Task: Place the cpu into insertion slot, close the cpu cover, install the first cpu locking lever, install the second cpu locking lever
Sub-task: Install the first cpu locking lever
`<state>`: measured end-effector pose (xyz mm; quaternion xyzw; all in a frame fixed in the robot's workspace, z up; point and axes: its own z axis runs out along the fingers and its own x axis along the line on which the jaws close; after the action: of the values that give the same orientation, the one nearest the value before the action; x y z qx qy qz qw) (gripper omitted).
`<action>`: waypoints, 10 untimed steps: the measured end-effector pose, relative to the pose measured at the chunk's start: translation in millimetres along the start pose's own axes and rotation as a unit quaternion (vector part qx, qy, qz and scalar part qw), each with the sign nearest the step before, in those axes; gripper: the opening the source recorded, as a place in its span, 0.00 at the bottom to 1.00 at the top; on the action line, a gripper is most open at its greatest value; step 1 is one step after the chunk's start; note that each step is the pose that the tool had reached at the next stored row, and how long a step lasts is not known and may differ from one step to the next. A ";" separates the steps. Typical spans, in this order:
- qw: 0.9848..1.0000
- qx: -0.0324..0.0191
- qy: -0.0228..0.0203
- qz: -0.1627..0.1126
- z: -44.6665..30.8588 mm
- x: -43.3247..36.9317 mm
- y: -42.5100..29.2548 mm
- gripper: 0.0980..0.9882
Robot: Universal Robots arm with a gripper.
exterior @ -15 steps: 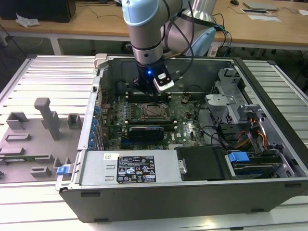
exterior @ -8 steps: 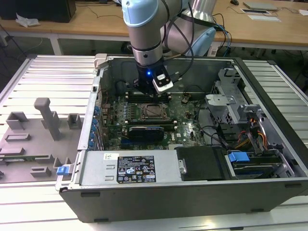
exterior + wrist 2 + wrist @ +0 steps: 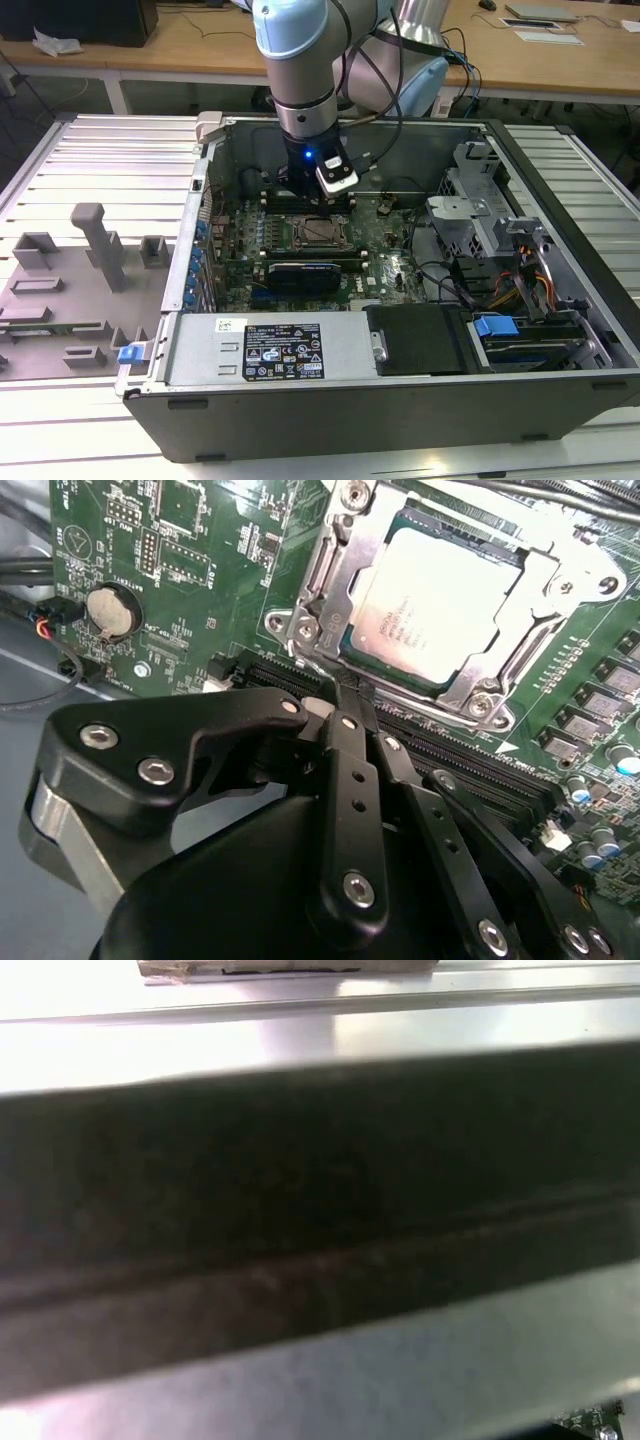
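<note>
The cpu (image 3: 435, 605), a pale silvery square, lies flat in the socket on the green motherboard (image 3: 190, 570). It is also seen in the exterior view at the board's middle, as the cpu (image 3: 318, 232). The cpu cover (image 3: 520, 655), a silver frame, lies down around the chip's edges. A thin metal lever (image 3: 318, 580) runs along the socket's side. My gripper (image 3: 342, 695) is shut with nothing visible between its black fingers, its tips right at the socket's near corner. In the exterior view my gripper (image 3: 318, 200) hangs just behind the socket, inside the open case.
A black card (image 3: 305, 272) stands in front of the socket. Black slots (image 3: 480, 765) run beside the fingertips, with a coin battery (image 3: 108, 612) nearby. The drive cage (image 3: 470, 215) and cables crowd the exterior view's right; a grey fixture (image 3: 90, 240) sits on the left.
</note>
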<state>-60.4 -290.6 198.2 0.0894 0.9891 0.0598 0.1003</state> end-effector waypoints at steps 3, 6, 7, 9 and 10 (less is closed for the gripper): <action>1.000 0.000 0.000 0.000 0.0 0.0 0.0 0.01; 1.000 0.002 0.000 0.000 -0.4 -0.2 0.2 0.01; 1.000 0.003 -0.001 0.000 -1.8 -0.5 0.3 0.01; 1.000 0.004 -0.001 -0.001 -3.7 -0.8 0.6 0.01; 1.000 0.005 -0.001 -0.001 -4.6 -0.9 0.7 0.01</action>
<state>-60.3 -290.6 202.9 0.0891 0.9894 0.0542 0.1009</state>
